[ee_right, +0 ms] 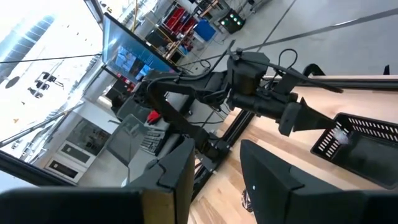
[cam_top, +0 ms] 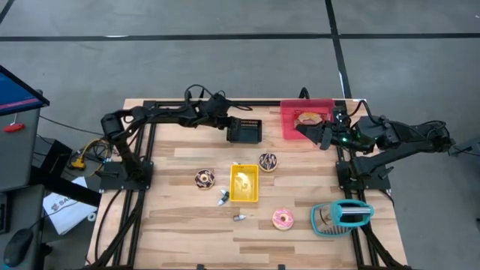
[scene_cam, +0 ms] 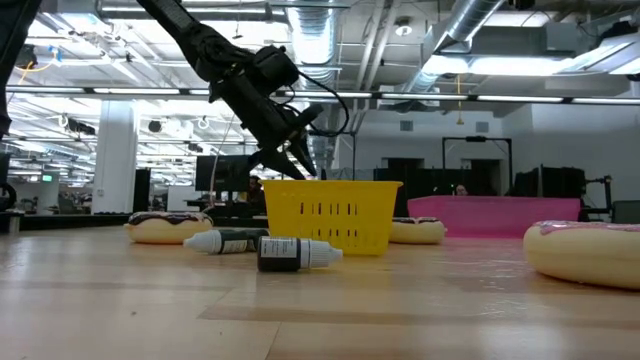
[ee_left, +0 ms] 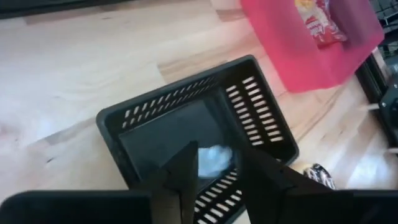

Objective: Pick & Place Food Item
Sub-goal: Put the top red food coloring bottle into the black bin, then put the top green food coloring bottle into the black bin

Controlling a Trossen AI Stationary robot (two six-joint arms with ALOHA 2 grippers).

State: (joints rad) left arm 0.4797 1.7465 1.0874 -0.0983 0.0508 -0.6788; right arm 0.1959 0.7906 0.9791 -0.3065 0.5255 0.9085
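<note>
A small white, pale-blue food item [ee_left: 215, 160] lies low inside the black slotted basket [ee_left: 249, 106], which stands at the table's far middle [cam_top: 245, 132]. My left gripper [ee_left: 217, 148] slants down over this basket's far-left rim [cam_top: 229, 126], open, with the item showing in the gap between its fingers. My right gripper [cam_top: 313, 133] hangs open and empty near the front corner of the pink bin [cam_top: 289, 124], well above the table; its wrist view [ee_right: 214, 146] looks across at the left arm. My left gripper's fingers stand on either side of the white item, slanting down from the table's left. The item's edge shows right beside one finger [ee_left: 189, 168]. I cannot tell whether they touch.
The pink bin holds a red snack packet [ee_left: 317, 25]. A yellow basket [cam_top: 244, 184] stands mid-table, with donuts [cam_top: 204, 178], [cam_top: 268, 161], [cam_top: 283, 219] and two small bottles [cam_top: 223, 196], [cam_top: 240, 217] around it. A teal tool [cam_top: 341, 216] lies near right.
</note>
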